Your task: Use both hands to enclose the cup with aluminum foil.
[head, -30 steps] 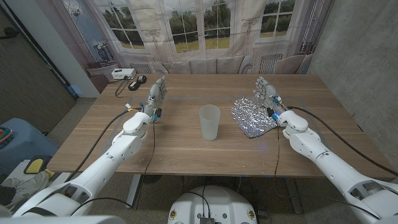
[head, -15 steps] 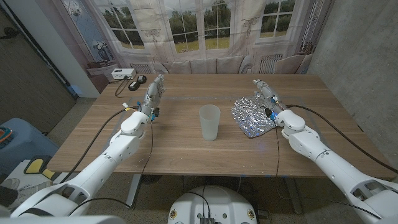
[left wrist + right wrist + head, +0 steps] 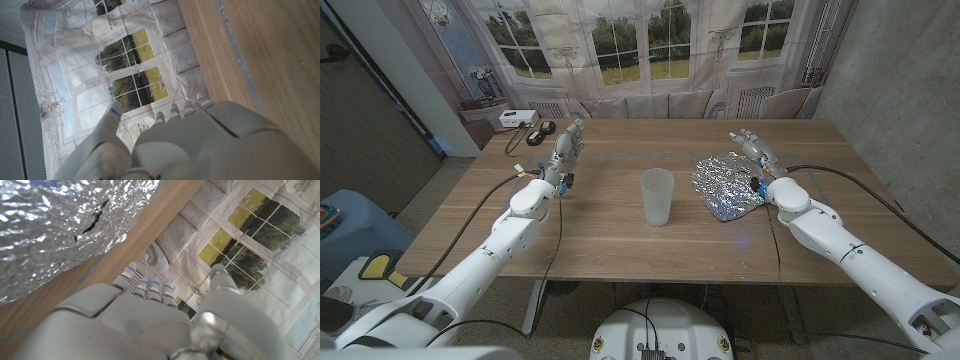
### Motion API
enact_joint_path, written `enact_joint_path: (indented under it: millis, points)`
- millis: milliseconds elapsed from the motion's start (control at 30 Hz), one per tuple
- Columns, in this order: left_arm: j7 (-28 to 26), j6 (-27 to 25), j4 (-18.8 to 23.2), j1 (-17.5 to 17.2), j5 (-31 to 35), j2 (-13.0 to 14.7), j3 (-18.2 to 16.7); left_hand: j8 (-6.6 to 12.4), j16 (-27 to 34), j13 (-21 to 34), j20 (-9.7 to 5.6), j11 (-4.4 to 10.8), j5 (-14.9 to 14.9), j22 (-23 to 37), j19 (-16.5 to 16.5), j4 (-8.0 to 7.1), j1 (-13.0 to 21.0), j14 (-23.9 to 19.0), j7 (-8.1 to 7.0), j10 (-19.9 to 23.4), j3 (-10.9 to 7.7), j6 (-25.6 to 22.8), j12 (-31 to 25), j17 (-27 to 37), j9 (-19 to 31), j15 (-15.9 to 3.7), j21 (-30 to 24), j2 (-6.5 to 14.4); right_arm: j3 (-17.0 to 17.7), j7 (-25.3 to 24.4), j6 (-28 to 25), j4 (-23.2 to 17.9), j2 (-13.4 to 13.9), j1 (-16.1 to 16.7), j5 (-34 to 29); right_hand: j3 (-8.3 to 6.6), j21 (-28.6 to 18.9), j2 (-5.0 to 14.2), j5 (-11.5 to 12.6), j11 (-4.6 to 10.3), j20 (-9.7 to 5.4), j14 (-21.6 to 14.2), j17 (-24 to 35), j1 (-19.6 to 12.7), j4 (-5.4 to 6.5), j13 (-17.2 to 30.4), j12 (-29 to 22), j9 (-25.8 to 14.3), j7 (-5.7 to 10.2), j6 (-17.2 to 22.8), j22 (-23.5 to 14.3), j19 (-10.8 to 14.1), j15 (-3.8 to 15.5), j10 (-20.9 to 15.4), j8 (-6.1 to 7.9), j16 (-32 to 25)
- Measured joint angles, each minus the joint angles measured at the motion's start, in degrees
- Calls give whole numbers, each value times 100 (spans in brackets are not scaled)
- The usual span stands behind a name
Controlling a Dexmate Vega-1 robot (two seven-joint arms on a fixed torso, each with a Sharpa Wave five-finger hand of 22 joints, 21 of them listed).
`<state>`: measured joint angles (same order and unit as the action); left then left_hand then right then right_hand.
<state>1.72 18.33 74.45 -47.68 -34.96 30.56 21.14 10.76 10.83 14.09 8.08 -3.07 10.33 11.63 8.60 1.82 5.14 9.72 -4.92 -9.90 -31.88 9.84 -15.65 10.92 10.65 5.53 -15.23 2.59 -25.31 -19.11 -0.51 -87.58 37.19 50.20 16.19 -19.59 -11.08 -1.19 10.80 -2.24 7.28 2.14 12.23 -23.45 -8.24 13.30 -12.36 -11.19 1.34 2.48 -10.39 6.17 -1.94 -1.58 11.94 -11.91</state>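
Observation:
A translucent white cup [image 3: 657, 196] stands upright at the middle of the wooden table. A crumpled sheet of aluminum foil [image 3: 725, 185] lies flat to the right of it, a short gap away; its wrinkled surface and a small tear show in the right wrist view [image 3: 55, 225]. My right hand [image 3: 757, 152] hovers at the foil's far right edge, fingers apart, holding nothing. My left hand [image 3: 567, 150] is raised well left of the cup, fingers extended and empty. Both wrist views show the palm sides of the hands [image 3: 200, 145] [image 3: 145, 325].
A white box [image 3: 518, 118] and dark small items with cables [image 3: 540, 130] sit at the table's far left corner. A window backdrop hangs behind the table. A grey wall runs along the right side.
My right hand has shifted a little to the right over the foil's far edge and turned slightly. My left hand has barely moved. Cup and foil have not moved.

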Motion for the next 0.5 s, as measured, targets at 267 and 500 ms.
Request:
enact_joint_path:
  millis: [267,500]
  points:
    - [135,-6,-139,110,-26,-48,50,0,0,-27,0,0,0,-1,0,-24,-61,0,0,0,24,0,0,0,1,0,0,15,-44,-483,-727,-438,229,132,-518,24,-59,0,0,-21,1,-62,0,0,24,-27,0,0,10,50,0,60,4,-40,15,0]
    - [254,-9,-327,249,-39,-130,107,0,22,-26,-31,0,0,-1,-31,-24,-60,0,1,0,23,0,0,0,-27,0,0,15,-106,-757,-1330,-719,373,193,-880,24,-61,1,0,10,50,-121,-25,0,24,-26,0,-1,10,50,0,111,63,-71,15,-45]
